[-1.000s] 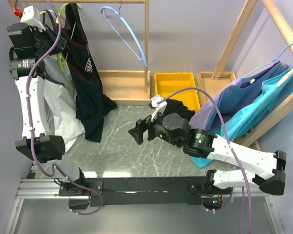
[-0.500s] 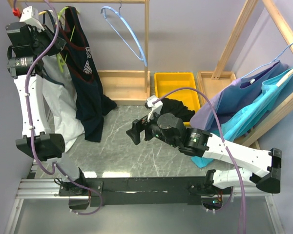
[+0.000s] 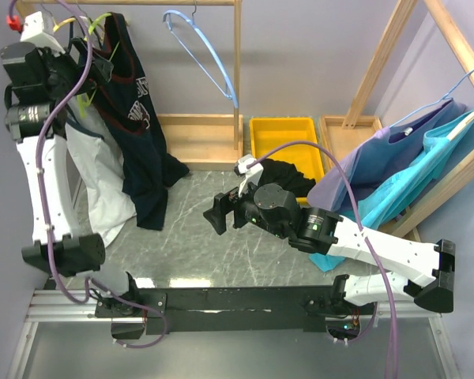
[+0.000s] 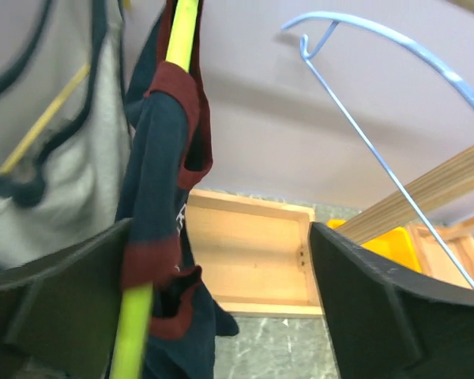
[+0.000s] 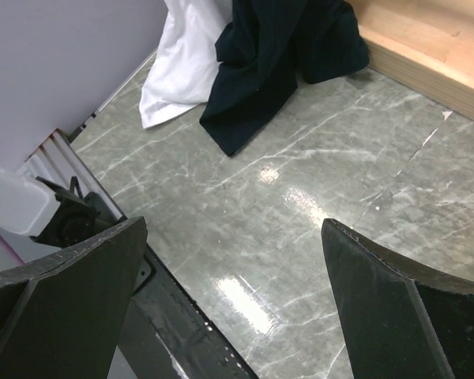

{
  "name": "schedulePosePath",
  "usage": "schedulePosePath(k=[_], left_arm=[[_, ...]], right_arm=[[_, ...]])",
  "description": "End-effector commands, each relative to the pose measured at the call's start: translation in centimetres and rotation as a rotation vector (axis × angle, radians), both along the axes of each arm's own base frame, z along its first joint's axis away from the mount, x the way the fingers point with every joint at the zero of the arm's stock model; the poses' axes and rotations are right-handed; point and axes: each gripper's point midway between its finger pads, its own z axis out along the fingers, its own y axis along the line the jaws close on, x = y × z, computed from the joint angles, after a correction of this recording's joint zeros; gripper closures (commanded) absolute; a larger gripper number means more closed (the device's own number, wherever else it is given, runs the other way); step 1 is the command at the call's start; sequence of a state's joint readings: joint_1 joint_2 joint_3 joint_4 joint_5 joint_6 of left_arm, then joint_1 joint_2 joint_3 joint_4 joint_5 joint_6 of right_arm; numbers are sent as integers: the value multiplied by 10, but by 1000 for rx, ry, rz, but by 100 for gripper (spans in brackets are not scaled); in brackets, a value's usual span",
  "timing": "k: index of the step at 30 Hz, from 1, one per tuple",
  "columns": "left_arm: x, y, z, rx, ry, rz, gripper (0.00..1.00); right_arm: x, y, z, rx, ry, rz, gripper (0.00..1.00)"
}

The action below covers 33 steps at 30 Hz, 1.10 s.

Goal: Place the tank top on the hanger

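Up at the far-left end of the rack [image 3: 237, 71], we see the left gripper [image 4: 221, 237] spread wide, the hanger [image 4: 182, 31] running just beside one finger [image 4: 63, 292]. The tank top [image 3: 138, 134] hangs there, a red-trimmed strap looped round the green bar (its hem reaches the table [image 3: 189, 245]). Nearer the middle, we find the right gripper [image 5: 233, 237] hovering over the table, jaws wide apart and holding nothing.
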<state>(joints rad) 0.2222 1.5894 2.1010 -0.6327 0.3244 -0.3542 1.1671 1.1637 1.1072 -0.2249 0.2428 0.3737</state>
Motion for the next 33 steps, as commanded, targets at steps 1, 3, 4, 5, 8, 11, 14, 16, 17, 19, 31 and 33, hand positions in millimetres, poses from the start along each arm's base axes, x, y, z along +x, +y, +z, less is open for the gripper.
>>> schedulePosePath(k=[1, 3, 4, 5, 8, 11, 14, 16, 17, 19, 31, 33], left_arm=[[-51, 3, 62, 51, -176, 81, 1], [-70, -7, 72, 31, -211, 55, 0], [-76, -14, 79, 21, -241, 27, 1], [-93, -25, 89, 12, -277, -14, 1], [-118, -57, 89, -39, -319, -112, 1], [-136, -87, 68, -79, -301, -192, 1], [-150, -123, 36, -115, -242, -294, 1], [-146, -139, 1, -133, -176, -310, 1], [-159, -160, -6, -145, -169, -376, 1], [-159, -181, -47, -151, -93, -414, 1], [-215, -277, -220, -163, 155, -536, 1], [-214, -272, -228, -198, 186, -492, 0]], right_arm=[[1, -2, 27, 73, -31, -23, 0], [4, -6, 28, 73, -37, -45, 0], [5, -9, 29, 76, -41, -53, 0], [5, -10, 30, 77, -44, -57, 0], [9, -17, 31, 73, -54, -92, 0], [13, -28, 27, 68, -60, -144, 0], [15, -43, 20, 62, -54, -198, 0], [15, -56, 17, 75, -50, -233, 0], [18, -65, 15, 73, -54, -272, 0], [16, -81, 12, 90, -49, -308, 0], [0, -121, -39, 104, 41, -371, 0], [0, -123, -50, 91, 51, -379, 0]])
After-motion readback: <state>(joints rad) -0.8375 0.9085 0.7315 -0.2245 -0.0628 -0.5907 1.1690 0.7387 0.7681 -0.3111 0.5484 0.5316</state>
